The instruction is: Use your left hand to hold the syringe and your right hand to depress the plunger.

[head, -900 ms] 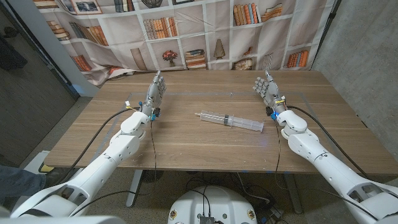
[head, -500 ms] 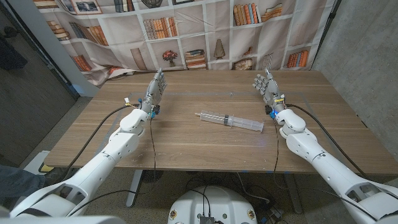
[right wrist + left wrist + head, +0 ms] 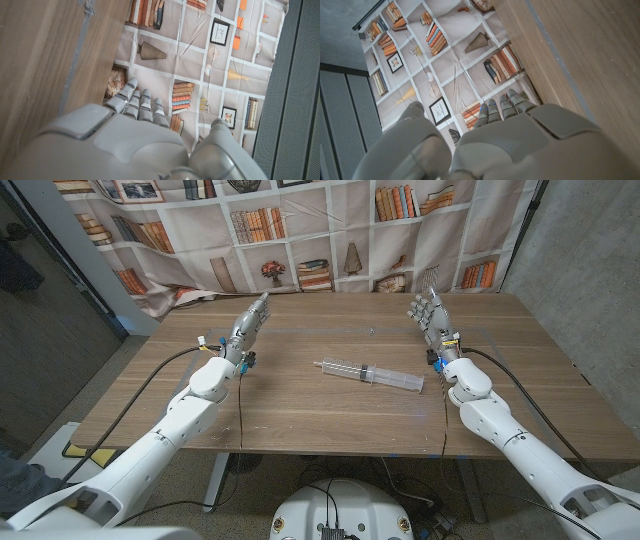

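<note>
A clear plastic syringe point(image 3: 370, 374) lies on its side near the middle of the wooden table point(image 3: 300, 405), its plunger end toward picture right. My left hand point(image 3: 249, 325) is raised at the left of the table, fingers straight and apart, holding nothing, well clear of the syringe. My right hand point(image 3: 430, 317) is raised at the right, fingers upright and apart, also empty. The palm of the left hand point(image 3: 520, 140) and the palm of the right hand point(image 3: 120, 135) fill the lower parts of their wrist views, fingers stretched toward the backdrop.
A cloth printed with bookshelves point(image 3: 320, 240) hangs behind the table's far edge. A faint taped rectangle point(image 3: 470, 333) marks the tabletop. Black cables point(image 3: 160, 375) run along both arms. A grey wall point(image 3: 590, 270) stands at the right.
My left hand has tilted forward and a little toward the table's middle. The right hand has barely shifted. The syringe lies where it was.
</note>
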Available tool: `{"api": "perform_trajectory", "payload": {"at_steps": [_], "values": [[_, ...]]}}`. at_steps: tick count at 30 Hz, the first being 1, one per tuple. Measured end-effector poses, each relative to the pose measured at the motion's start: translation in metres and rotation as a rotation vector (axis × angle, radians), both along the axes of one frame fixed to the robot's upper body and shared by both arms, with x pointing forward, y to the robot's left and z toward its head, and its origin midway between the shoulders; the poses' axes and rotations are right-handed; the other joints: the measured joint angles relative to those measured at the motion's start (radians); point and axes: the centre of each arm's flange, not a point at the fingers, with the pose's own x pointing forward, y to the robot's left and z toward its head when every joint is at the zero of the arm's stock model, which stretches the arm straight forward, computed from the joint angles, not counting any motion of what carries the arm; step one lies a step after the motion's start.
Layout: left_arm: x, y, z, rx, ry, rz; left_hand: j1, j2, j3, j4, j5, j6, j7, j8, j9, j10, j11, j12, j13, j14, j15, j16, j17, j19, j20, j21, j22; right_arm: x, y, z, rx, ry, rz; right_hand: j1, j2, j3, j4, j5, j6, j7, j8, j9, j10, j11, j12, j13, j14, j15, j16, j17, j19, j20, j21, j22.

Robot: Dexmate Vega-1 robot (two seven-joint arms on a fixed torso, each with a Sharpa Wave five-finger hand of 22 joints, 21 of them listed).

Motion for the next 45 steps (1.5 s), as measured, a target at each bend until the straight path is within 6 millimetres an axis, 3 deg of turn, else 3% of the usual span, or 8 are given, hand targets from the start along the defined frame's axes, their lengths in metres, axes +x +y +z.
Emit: {"api": "perform_trajectory", "payload": {"at_steps": [17, 25, 45], "values": [[-0.025, -0.016, 0.007, 0.161, -0.104, 0.087, 0.049, 0.004, 0.006, -0.026, -0.004, 0.060, 0.003, 0.004, 0.000, 0.059, -0.009, 0.004, 0.000, 0.052, -0.002, 0.000, 0.000, 0.052, -0.005, 0.004, 0.000, -0.017, -0.004, -0.001, -0.008, -0.027, -0.003, 0.000, 0.000, 0.000, 0.000, 0.000, 0.008, -0.003, 0.000, 0.000, 0.020, 0.001, 0.004, 0.000, 0.014, -0.004, 0.000, 0.000, 0.007, 0.007, 0.000, 0.000], [-0.041, -0.034, 0.010, 0.245, -0.154, 0.094, 0.058, 0.003, 0.010, -0.032, -0.004, 0.071, 0.004, 0.004, 0.000, 0.068, -0.007, 0.004, 0.000, 0.062, -0.001, 0.000, 0.000, 0.052, -0.005, 0.004, 0.000, -0.024, -0.008, -0.003, -0.005, -0.035, -0.013, 0.005, 0.005, -0.006, -0.006, 0.000, 0.052, 0.013, 0.005, -0.003, 0.070, -0.013, 0.015, -0.003, 0.053, -0.017, 0.000, -0.003, 0.054, -0.018, 0.009, 0.000], [-0.064, -0.066, 0.011, 0.491, -0.232, 0.206, 0.105, 0.011, 0.016, -0.051, -0.008, 0.136, 0.000, 0.008, 0.003, 0.132, -0.016, 0.004, 0.000, 0.123, -0.015, 0.000, 0.000, 0.086, -0.007, 0.004, 0.000, -0.035, -0.016, -0.007, -0.005, -0.042, -0.019, 0.009, 0.001, -0.001, -0.010, 0.000, 0.082, 0.011, 0.012, -0.003, 0.093, -0.015, 0.019, -0.003, 0.087, -0.019, 0.000, -0.002, 0.073, -0.016, 0.009, 0.000]]}}
